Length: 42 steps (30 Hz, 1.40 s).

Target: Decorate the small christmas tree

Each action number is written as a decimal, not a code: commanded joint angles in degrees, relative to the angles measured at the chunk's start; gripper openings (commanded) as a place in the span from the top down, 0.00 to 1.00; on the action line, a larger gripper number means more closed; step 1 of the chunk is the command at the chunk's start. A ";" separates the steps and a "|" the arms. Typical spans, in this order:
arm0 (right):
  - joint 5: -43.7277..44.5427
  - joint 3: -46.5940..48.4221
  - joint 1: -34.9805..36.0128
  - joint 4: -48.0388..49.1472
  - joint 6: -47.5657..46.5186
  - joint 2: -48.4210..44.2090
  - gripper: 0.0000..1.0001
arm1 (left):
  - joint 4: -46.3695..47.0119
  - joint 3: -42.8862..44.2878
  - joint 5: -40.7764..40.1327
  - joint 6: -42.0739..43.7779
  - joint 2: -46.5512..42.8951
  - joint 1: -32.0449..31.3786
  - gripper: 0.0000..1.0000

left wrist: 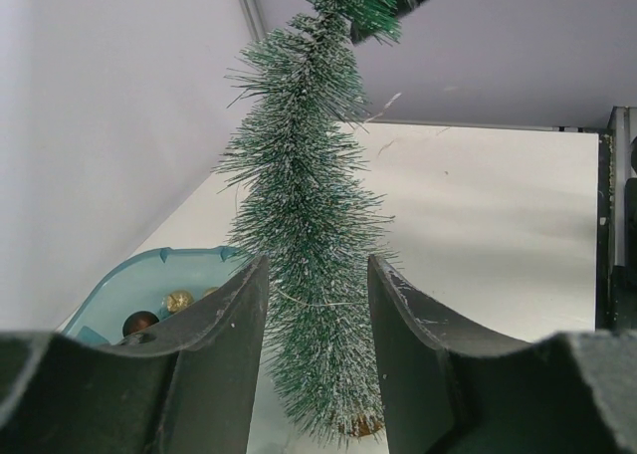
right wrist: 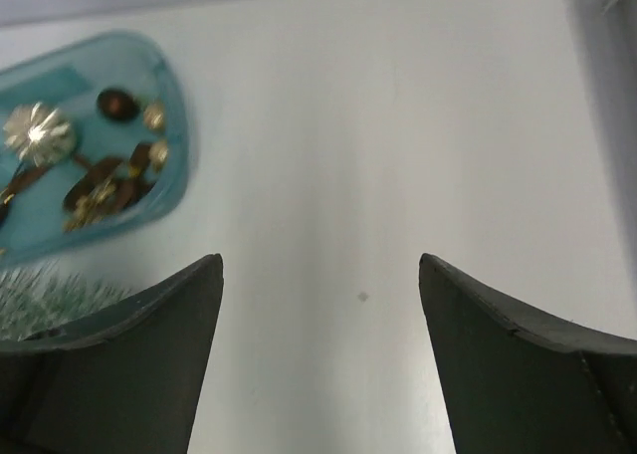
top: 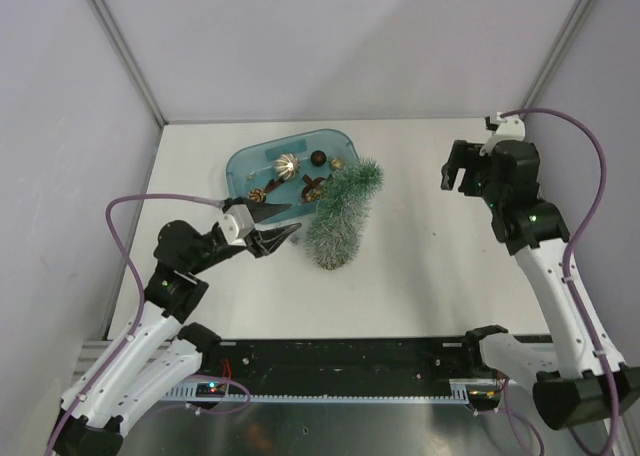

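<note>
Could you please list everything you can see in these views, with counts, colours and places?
Tree: 1, frosted green, mid-table, beside the tub.
Tub: 1, translucent blue, far left of the table.
Shiny ornament: 1, gold-silver, in the tub.
Dark ball: 1, brown, in the tub.
Gold balls: 2, small, in the tub.
Brown pieces: several, in the tub; count unclear.
Table: 1, white.
Cables: 2, purple, one along each arm.
Left gripper: black fingers open, close to the tree.
Right gripper: black fingers open, far right, above the table.
</note>
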 commanded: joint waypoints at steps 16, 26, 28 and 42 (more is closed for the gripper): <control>-57.50 -18.54 -14.00 23.77 15.21 -0.43 0.20 | 0.35 0.96 0.64 -0.80 -1.03 0.67 0.51; -64.59 -26.38 -18.84 36.66 24.76 -7.22 0.20 | 0.27 0.95 0.77 -1.07 -1.22 0.74 0.51; -65.81 -26.65 -19.06 37.61 25.55 -7.49 0.20 | 0.19 0.95 0.81 -1.07 -1.30 0.76 0.51; -57.21 -27.27 -18.45 37.48 23.95 -6.36 0.20 | -1.07 0.77 0.11 -0.38 -1.24 0.82 0.51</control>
